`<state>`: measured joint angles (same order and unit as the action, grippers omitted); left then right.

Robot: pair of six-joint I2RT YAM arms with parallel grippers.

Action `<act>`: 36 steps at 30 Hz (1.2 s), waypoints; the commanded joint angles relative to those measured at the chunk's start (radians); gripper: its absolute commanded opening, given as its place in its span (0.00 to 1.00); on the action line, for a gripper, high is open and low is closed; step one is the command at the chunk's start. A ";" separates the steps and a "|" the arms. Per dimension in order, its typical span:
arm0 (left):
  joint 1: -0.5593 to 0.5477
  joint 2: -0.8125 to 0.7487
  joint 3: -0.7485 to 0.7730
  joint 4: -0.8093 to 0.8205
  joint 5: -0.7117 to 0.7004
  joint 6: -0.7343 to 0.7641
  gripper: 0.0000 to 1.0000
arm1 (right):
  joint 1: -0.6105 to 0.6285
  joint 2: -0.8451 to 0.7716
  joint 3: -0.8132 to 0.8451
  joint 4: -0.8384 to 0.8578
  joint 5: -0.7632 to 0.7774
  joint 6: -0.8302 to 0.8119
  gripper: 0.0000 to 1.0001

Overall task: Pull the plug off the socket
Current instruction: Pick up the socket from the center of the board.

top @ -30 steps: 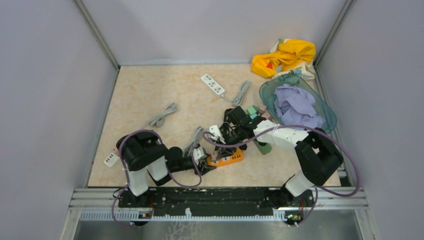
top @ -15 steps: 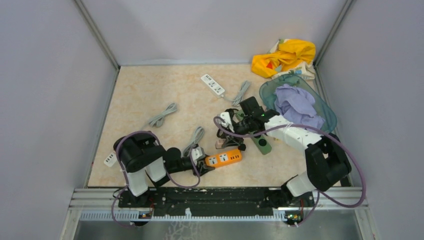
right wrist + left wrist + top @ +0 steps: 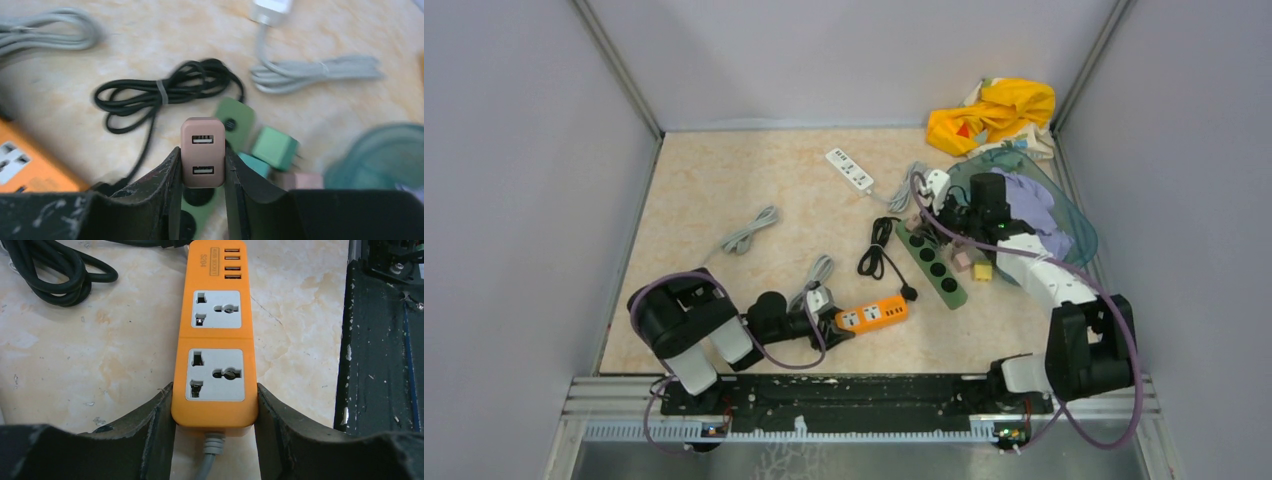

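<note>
Pink plug clamped between right fingers, orange socket gripped at cord end by left fingers, lettering on it unreadable.

Lighting's soft and even all over, so the marble tabletop only picks up faint shadows under the arms and no real glare. The left wrist view is bright and properly sharp on the orange power strip. The right wrist view is smeary: only the pink plug is crisp, while the black cable and grey cords behind it are blurred.
</note>
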<state>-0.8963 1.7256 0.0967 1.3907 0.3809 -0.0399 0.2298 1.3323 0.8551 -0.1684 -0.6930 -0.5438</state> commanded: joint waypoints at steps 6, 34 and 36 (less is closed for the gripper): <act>0.002 -0.128 0.044 -0.144 -0.010 -0.018 0.20 | -0.051 0.061 0.042 0.095 0.393 0.105 0.02; 0.039 -0.526 0.246 -0.759 -0.201 -0.161 0.04 | -0.051 -0.004 0.046 0.090 0.384 0.086 0.52; 0.059 -0.543 0.250 -0.767 -0.204 -0.187 0.01 | -0.050 -0.023 0.032 0.109 0.370 0.087 0.52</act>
<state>-0.8677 1.2274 0.3069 0.6350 0.2031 -0.1566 0.1806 1.3861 0.8734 -0.1406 -0.2756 -0.4690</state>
